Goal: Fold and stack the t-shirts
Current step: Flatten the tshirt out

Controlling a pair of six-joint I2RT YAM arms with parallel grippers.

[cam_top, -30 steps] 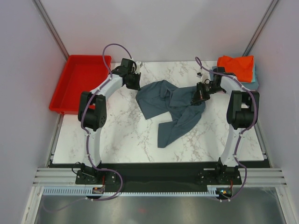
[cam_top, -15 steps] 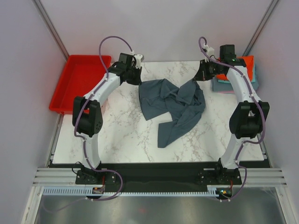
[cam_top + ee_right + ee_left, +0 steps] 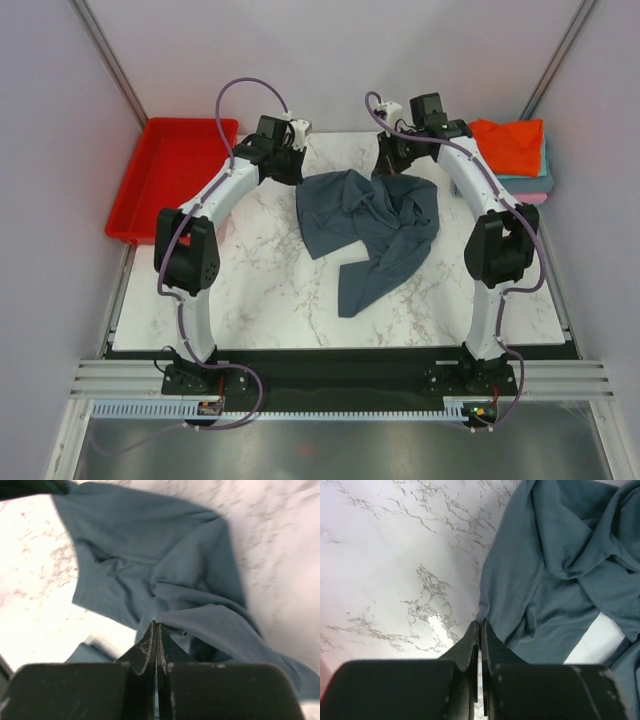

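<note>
Nearest the arm bases, a twisted tail of the slate blue-grey t-shirt point(image 3: 370, 222) trailing over the marble tabletop point(image 3: 230, 300); farther in, the shirt's bunched, creased body, nothing yet folded.

At the shirt's far-left corner, the left gripper point(image 3: 480, 624), jaws pressed together on the hem, cloth caught only at the very tips; at its far-right side, the right gripper point(image 3: 156, 627), jaws likewise closed, pinching a raised fold, in a blurred view.

Judged to be the spreading step: held at two far points, ready for opening flat before any fold. Best done by drawing the two pinches apart along the shirt's far edge until taut, then lifting enough to let the twisted tail unwind, then laying the cloth down smoothly; gentle, even tension advised, given the risk of the left's thin tip grip slipping under a hard pull.

Beyond the shirt to its far right and well apart, the orange-red t-shirt point(image 3: 508, 142) atop the teal t-shirt point(image 3: 540, 178) and a sliver of the pink t-shirt point(image 3: 535, 198); to the shirt's far left, the red tray point(image 3: 140, 215).
</note>
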